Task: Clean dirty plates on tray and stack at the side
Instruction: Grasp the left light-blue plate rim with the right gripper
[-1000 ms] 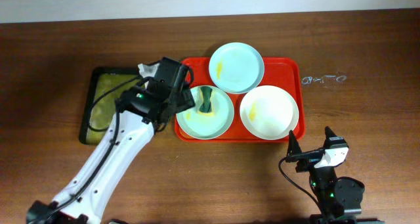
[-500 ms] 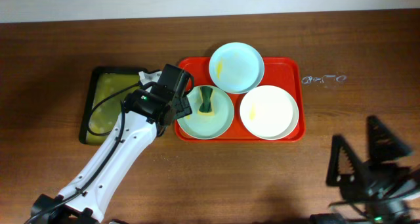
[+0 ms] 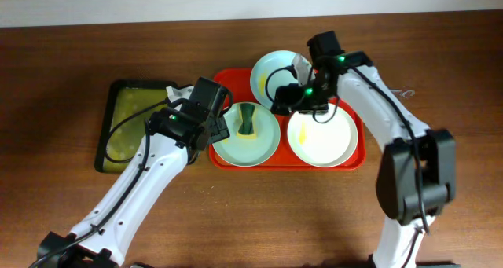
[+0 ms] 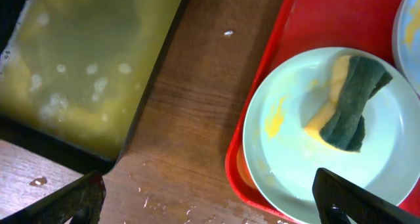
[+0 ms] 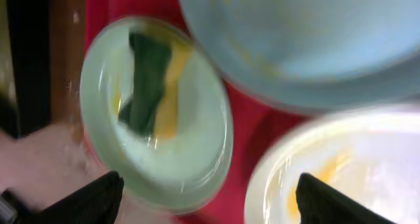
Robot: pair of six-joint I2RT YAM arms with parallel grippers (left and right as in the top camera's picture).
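The red tray [image 3: 355, 87] holds three plates. The near-left mint plate [image 3: 245, 146] carries a green-and-yellow sponge [image 3: 247, 120] and yellow smears. The far mint plate [image 3: 275, 73] and the white plate [image 3: 322, 138] also have yellowish smears. My left gripper [image 3: 219, 131] is open and empty at the tray's left edge; in the left wrist view its jaws [image 4: 210, 201] span the wet table and the mint plate [image 4: 295, 158] with the sponge [image 4: 348, 99]. My right gripper [image 3: 285, 103] is open and empty over the tray's middle, between the plates [image 5: 210, 198].
A black tray [image 3: 130, 126] of yellow-green liquid lies left of the red tray, also in the left wrist view [image 4: 79, 60]. Water drops lie on the brown table between the two trays. A faint white mark [image 3: 387, 94] is on the table right of the tray.
My right arm has swung from the table's near right to over the tray's middle. My left arm has shifted slightly and stays by the tray's left edge.
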